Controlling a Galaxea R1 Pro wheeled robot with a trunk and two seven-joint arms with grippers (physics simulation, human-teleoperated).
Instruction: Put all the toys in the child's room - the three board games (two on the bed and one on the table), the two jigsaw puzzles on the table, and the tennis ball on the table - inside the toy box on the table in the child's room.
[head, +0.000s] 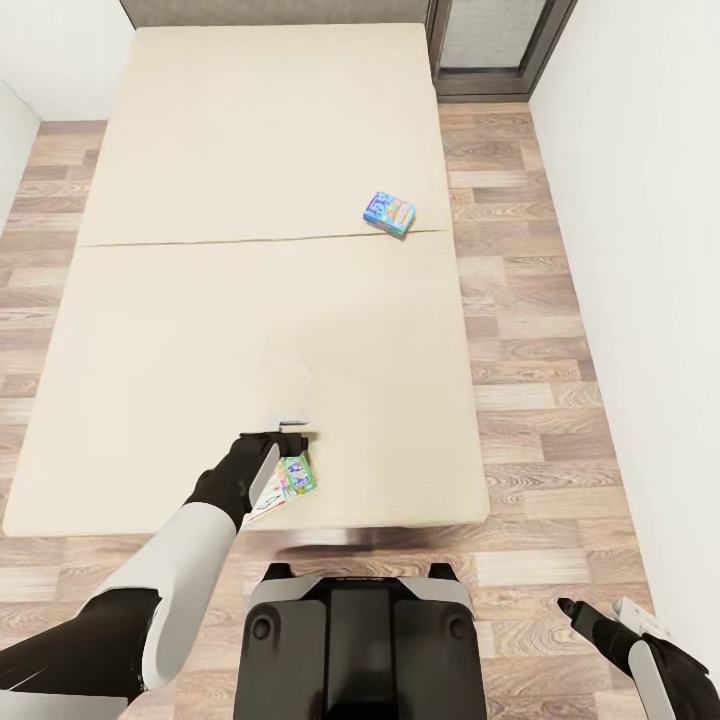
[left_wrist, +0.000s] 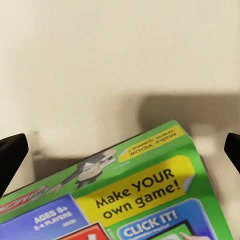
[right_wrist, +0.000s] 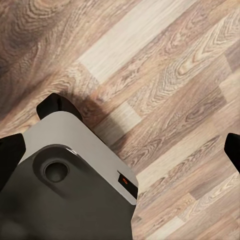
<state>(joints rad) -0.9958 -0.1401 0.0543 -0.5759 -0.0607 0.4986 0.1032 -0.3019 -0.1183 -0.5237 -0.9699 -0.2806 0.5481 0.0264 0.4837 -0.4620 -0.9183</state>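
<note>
Furthest left in the head view, the left gripper (head: 290, 432) reaches over the near edge of the bed (head: 180, 330), hanging just above the green board game (head: 287, 482) that lies flat close to that edge; in the left wrist view its fingertips (left_wrist: 11, 157) stand wide apart at both sides, with the printed lid below and between them, and nothing is pinched. The box looks like thin card, stiff across its face, probably light, with a glossy print that may slip under the pads, so my judgement is that it is best taken across the short width by two opposite side edges, squeezing gently enough not to crush the lid; the soft mattress may give a little as the fingers press down beside it. Further right and further up the bed lies the blue board game (head: 389, 213), well apart from the first, near the seam in the mattress. At the far right the right gripper (head: 600, 610) hangs low over the wood floor (head: 540, 400) beside the robot's base (head: 358, 640), fingers spread and empty
</note>
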